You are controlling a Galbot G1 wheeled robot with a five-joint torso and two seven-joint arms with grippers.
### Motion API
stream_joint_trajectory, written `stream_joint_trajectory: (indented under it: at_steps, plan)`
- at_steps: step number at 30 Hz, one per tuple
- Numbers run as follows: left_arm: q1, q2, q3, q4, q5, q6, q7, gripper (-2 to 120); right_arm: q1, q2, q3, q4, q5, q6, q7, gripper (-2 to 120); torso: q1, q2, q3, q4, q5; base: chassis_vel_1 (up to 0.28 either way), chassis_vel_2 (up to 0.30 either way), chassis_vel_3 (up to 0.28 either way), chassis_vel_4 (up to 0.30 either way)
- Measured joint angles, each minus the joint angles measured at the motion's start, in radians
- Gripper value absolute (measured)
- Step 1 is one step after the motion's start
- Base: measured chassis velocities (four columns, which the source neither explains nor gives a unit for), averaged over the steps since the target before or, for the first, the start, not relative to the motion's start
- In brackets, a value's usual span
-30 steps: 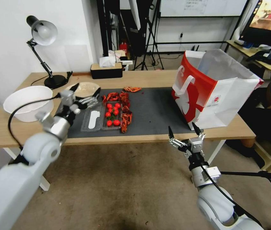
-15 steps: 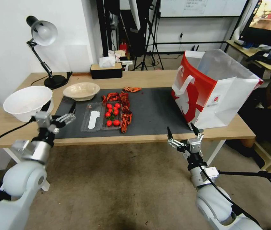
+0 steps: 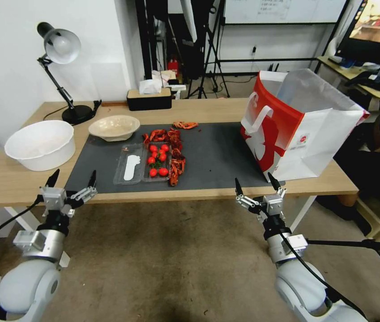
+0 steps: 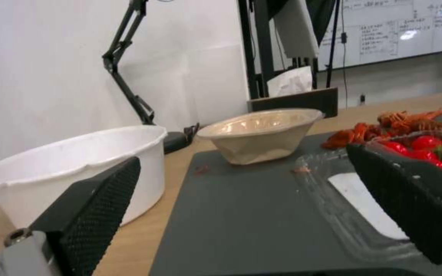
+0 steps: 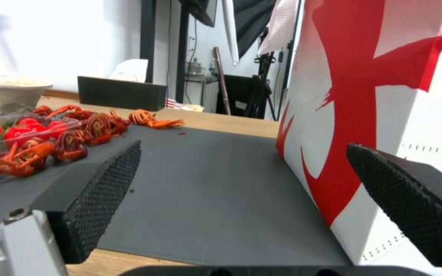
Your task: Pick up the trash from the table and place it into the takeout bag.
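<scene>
So, both arms above surface (image 3: 225, 112) level at the front edge, left end effector (image 3: 71, 179) and right end effector (image 3: 255, 184) wide, empty. Paper bowl (image 3: 113, 127) at 11 o'clock probably next for bag (image 3: 306, 129); needs rim pinch.

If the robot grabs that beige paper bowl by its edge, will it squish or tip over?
Probably it would squish a bit: the paper bowl has thin walls that already look creased in the left wrist view. It looks empty, so it is likely light. Its base seems narrower than its rim, so a sideways push might tip it.
</scene>
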Motion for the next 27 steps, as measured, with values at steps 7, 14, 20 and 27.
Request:
stream_joint_trajectory:
  at_steps: [7, 14, 20, 27]
  plan:
    - [0.010, -0.008, 0.008, 0.018, 0.010, -0.027, 0.000, 100, -0.001, 0.001, 0.000, 0.000, -0.001, 0.000, 0.000, 100, 0.000, 0.000, 0.000, 0.0000, -0.0001, 0.000, 0.000, 0.000, 0.000]
    - [-0.008, 0.005, 0.013, 0.021, 0.009, -0.026, 0.003, 100, -0.004, 0.000, 0.002, 0.004, -0.001, 0.000, 0.000, 100, 0.000, 0.000, 0.000, 0.0001, 0.0000, 0.000, 0.000, 0.000, 0.000]
    - [-0.069, 0.034, 0.031, 0.021, 0.004, 0.018, 0.005, 100, -0.002, 0.000, 0.001, 0.004, -0.001, 0.000, 0.000, 100, 0.000, 0.000, 0.000, 0.0000, 0.0000, 0.000, 0.000, 0.000, 0.000]
    - [-0.249, 0.123, 0.132, 0.095, 0.013, 0.072, 0.036, 100, -0.002, 0.001, -0.001, 0.007, -0.002, -0.002, 0.000, 100, 0.000, 0.000, 0.000, 0.0000, -0.0001, 0.000, 0.000, 0.000, 0.000]
